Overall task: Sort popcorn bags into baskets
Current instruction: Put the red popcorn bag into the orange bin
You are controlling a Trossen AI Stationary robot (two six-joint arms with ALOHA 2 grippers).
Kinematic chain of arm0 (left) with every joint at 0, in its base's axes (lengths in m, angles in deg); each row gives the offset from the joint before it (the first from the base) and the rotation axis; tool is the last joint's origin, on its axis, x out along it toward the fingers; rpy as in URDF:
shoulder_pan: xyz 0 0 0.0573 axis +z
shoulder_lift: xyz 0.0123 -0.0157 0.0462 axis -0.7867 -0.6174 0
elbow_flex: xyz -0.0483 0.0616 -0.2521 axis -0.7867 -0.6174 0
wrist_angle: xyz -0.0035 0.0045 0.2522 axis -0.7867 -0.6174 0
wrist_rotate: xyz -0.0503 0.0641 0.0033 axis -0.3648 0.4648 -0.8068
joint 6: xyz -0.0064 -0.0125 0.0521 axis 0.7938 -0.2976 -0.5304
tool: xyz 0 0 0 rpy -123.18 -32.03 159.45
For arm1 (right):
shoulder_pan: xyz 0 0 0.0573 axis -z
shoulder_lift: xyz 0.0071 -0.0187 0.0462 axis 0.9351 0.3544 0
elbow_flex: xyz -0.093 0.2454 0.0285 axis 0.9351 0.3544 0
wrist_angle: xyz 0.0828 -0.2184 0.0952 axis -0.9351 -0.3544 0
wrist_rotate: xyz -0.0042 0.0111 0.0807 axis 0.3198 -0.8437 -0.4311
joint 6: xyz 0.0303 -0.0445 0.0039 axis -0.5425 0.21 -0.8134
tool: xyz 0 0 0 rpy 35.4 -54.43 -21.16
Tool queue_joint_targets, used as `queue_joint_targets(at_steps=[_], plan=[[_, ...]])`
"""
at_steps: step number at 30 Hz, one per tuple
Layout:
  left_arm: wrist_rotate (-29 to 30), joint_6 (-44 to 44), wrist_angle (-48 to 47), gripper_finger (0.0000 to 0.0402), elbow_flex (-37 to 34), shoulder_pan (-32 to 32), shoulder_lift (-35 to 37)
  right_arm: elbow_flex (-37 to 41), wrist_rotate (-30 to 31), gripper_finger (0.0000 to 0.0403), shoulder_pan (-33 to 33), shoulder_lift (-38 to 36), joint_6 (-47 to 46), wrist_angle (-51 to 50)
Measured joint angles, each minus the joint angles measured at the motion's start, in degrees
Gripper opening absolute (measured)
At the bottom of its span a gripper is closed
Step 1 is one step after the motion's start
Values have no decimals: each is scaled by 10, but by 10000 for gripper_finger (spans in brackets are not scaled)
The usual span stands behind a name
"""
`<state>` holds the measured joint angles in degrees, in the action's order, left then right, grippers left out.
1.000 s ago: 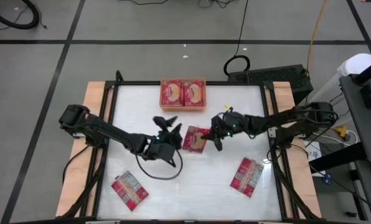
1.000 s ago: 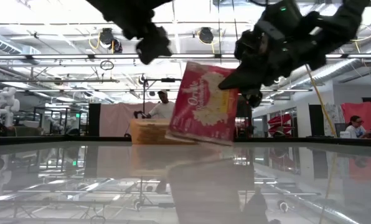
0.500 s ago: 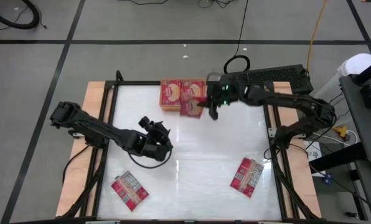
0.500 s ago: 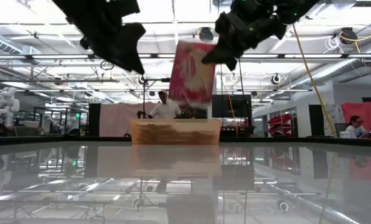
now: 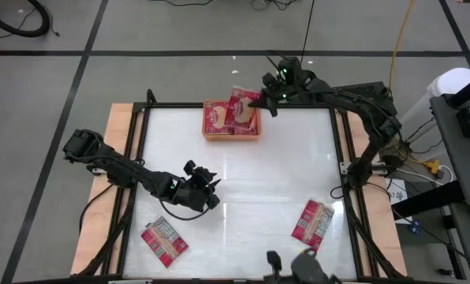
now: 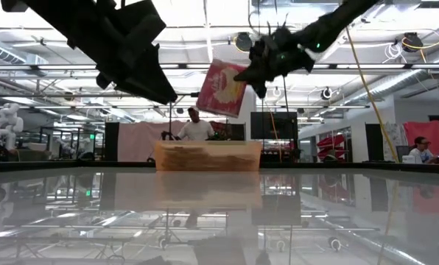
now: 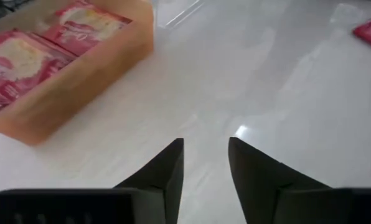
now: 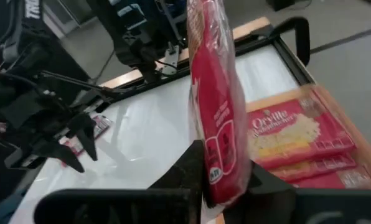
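Note:
My right gripper (image 5: 260, 101) is shut on a red popcorn bag (image 5: 243, 106) and holds it over the orange basket (image 5: 206, 132) at the table's far edge. Red bags (image 8: 297, 140) lie flat in that basket. In the low view the held bag (image 6: 223, 88) hangs tilted above the basket (image 6: 208, 156). My left gripper (image 5: 213, 196) stands open over the table's near-left part, with nothing between its fingers (image 7: 167, 174). Two more bags lie flat on the table, one near left (image 5: 164, 241) and one near right (image 5: 314, 223). My right gripper pinches the bag's edge (image 8: 218, 177) between its two fingers, with the flat bag edge-on between them. The fingers come nearly level from the table's far right side. The bag is lifted clear above the basket and tilted, its faces roughly upright.
Black frame rails (image 5: 341, 150) run along the table's sides. The middle of the white tabletop (image 5: 259, 181) lies bare between the arms. People and equipment show in the room beyond the table (image 6: 194, 125).
My right gripper has carried the bag from the table's middle up and toward the far edge, and now holds it over the basket. My left gripper has drawn back toward the near left, sunk lower and rolled.

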<state>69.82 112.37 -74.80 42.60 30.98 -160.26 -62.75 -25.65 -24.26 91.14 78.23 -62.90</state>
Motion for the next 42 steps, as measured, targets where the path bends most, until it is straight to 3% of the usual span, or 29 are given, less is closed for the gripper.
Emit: queue_joint_targets(at_steps=[5, 18, 29, 32, 36, 42], plan=[[-8, 4, 24, 110, -10, 0, 0, -19, -43, 19, 34, 58, 4, -7], [-16, 0, 34, 119, -12, 2, 0, -20, -44, 20, 64, 120, 47, -52], [-18, -20, 53, 120, -12, 2, 0, -20, -22, 20, 58, 120, 72, -94], [-18, -21, 54, 120, -12, 2, 0, -20, 9, 22, 48, 120, 78, -93], [-19, -25, 54, 120, -12, 2, 0, -20, 58, 50, 36, 120, 90, -92], [-23, -25, 54, 120, -12, 2, 0, -20, 128, 126, 30, 120, 105, -74]])
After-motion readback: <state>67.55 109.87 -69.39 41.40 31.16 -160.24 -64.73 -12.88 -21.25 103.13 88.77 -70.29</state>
